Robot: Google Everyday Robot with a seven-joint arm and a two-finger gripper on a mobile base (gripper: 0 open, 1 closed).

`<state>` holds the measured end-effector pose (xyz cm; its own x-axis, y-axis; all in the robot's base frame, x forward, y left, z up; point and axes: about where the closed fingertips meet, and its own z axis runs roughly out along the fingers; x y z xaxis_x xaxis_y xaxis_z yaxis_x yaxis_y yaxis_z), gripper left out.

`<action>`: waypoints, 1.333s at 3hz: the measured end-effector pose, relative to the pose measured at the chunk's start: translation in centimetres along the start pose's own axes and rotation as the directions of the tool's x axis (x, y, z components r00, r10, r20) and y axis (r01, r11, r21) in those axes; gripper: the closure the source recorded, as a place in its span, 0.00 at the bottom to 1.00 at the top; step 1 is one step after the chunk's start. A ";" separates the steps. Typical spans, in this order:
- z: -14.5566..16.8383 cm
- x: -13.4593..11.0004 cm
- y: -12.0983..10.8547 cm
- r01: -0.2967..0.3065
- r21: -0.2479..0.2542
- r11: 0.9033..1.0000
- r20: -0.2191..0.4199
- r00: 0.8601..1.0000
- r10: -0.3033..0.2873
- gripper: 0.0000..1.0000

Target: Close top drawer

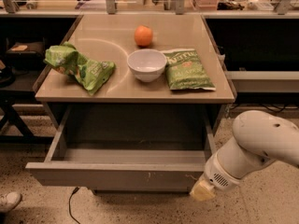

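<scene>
The top drawer is a wide, deep grey metal drawer. It stands pulled far out from under the tan table. Its inside looks empty. Its flat front has small pale scratch marks right of centre. My gripper is at the lower right, right against the right end of the drawer front. My white arm comes in from the right.
On the table top lie a crumpled green bag, a white bowl, an orange and a green chip bag. A cable and a shoe are on the speckled floor at lower left.
</scene>
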<state>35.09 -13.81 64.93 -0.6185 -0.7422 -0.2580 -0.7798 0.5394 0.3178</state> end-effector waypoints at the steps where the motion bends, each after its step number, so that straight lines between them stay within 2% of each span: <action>1: -0.9 1.2 1.8 -0.008 -0.015 1.000 -0.012 1.000 0.007 1.00; 2: -1.1 2.4 3.6 -0.048 -0.031 0.998 -0.005 0.999 0.048 1.00; 3: -0.9 1.5 2.6 -0.037 -0.023 0.999 0.012 0.999 0.038 1.00; 4: -0.3 -0.1 0.6 -0.025 -0.013 1.000 0.023 0.999 0.025 1.00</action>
<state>34.69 -13.56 65.42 -0.6402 -0.7187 -0.2711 -0.7627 0.5527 0.3360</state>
